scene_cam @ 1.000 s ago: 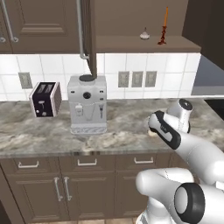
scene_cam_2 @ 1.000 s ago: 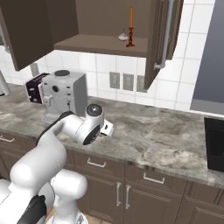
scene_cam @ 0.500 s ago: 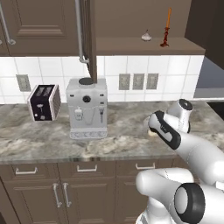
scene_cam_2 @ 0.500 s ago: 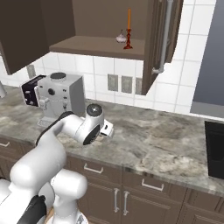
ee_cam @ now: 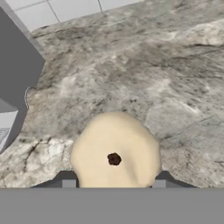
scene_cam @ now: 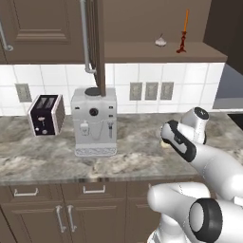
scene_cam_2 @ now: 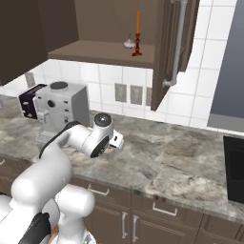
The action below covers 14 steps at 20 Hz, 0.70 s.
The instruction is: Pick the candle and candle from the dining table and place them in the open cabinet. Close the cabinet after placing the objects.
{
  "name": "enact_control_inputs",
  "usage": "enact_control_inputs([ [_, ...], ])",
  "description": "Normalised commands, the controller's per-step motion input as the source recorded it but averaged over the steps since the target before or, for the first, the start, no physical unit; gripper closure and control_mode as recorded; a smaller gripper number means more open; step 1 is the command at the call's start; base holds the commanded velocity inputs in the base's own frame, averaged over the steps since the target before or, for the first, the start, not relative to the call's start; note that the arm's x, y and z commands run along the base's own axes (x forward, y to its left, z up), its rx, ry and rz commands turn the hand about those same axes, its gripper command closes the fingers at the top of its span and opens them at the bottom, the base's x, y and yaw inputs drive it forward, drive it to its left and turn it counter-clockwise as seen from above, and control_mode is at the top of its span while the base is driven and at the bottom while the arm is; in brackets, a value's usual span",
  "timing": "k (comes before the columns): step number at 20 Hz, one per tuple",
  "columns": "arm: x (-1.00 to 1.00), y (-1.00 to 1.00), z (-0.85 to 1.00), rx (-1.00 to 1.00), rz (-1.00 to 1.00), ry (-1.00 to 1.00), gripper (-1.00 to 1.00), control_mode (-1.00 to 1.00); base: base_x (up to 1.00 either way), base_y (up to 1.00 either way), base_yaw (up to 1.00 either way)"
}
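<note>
Gripper (ee_cam: pixel 113 186) is clamped on the stubby cream candle (ee_cam: pixel 114 152), carried low above the stone counter (ee_cam: pixel 175 87), near the coffee machine (scene_cam: pixel 94 121). Farther up, orange taper candle (scene_cam: pixel 184 31) already stands on shelf of the open cabinet (scene_cam: pixel 161 52), beside a small pale thing. Left: put cream candle in, then close doors, approx. half done

Base views flank the arm; hand view looks down close
</note>
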Motion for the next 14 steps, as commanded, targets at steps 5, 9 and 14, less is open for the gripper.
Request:
enact_control_inputs([
  [5,0.00,0.00,0.00,0.00,0.00,0.00,1.00,1.00,0.31,0.00,0.00],
  [9,0.00,0.00,0.00,0.00,0.00,0.00,1.00,1.00,0.01,0.00,0.00],
  [14,0.00,0.00,0.00,0.00,0.00,0.00,1.00,1.00,0.04,0.00,0.00],
])
